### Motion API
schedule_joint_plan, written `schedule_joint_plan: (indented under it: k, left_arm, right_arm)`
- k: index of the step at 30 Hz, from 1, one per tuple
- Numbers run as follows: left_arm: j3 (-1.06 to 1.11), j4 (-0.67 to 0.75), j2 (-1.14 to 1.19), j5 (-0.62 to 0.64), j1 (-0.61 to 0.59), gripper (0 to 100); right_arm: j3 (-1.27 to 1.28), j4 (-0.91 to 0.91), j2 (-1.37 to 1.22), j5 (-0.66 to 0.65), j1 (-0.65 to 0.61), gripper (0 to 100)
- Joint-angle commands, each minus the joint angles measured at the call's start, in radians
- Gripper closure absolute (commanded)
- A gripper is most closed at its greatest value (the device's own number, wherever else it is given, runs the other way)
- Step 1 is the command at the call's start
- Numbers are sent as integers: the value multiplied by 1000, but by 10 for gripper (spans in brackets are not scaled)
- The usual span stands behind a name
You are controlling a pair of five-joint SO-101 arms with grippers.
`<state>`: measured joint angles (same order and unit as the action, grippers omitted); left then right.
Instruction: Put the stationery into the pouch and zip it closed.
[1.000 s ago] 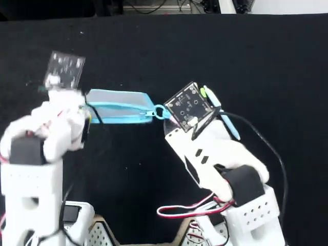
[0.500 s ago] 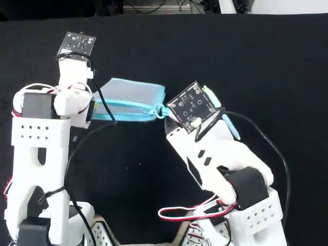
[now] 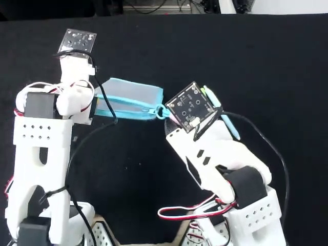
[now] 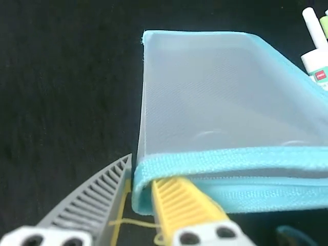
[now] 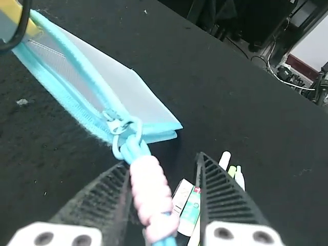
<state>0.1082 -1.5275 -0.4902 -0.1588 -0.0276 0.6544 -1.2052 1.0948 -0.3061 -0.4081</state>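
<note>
Both claws meet the pouch: left claw, pinching one end, has lifted it; right claw gapes around the zip cord; pens beside the pouch, unpacked.

Zip cord of pouch within hand

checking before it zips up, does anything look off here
Yes: the pens lie on the table beside the right arm, outside the pouch, which looks empty through its see-through side. The left gripper pinches one end, and the zip pull's cord lies between the fingers of the right gripper.
</note>
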Motion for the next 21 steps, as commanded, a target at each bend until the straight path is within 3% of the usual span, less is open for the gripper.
schedule_joint_plan:
  k: [1,9,16,21]
  left_arm:
    - [-133,-63,-48,20,18,970]
    - [-329,-229,-28,18,15,970]
    - [-294,-233,28,20,8,966]
    - [-302,-230,68,20,-19,852]
  right_arm:
    - [-38,11,-7,-3,-6,833]
    - [-139,-25,-15,-2,-114,833]
    - [-168,-55,-136,-2,-121,832]
    - [-222,-91,-208,-2,-124,832]
